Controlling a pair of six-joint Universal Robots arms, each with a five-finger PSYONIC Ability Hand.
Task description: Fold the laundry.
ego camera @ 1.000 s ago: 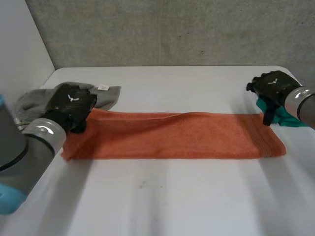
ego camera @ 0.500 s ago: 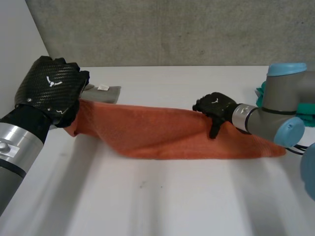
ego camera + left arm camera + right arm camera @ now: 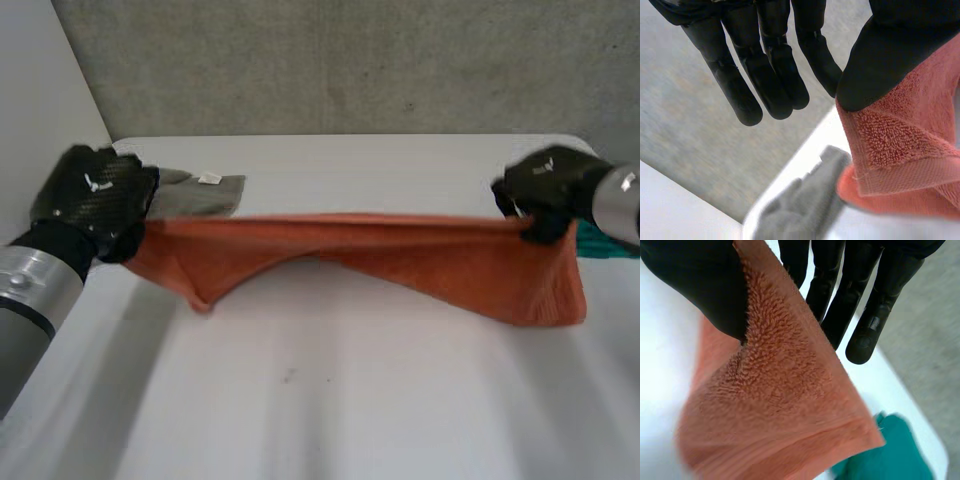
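Left hand holds one end of the orange towel; in the left wrist view its thumb is pressed on the towel's corner, and its fingers are straight and apart from the thumb. Right hand holds the other end; in the right wrist view its thumb sits on one side of the towel and its fingers are straight on the other side, so the towel is pinched between them.

Both hands are up above the white table; the towel is stretched in the air between them, with its top edge nearly straight; a pointed bit hangs down near the left hand, and a wider bit hangs down under the right hand; I cannot tell if these bits touch the table.

A grey cloth lies on the table just beside the left hand, at the far side; a green cloth lies on the table behind the right hand, partly hidden by the towel.
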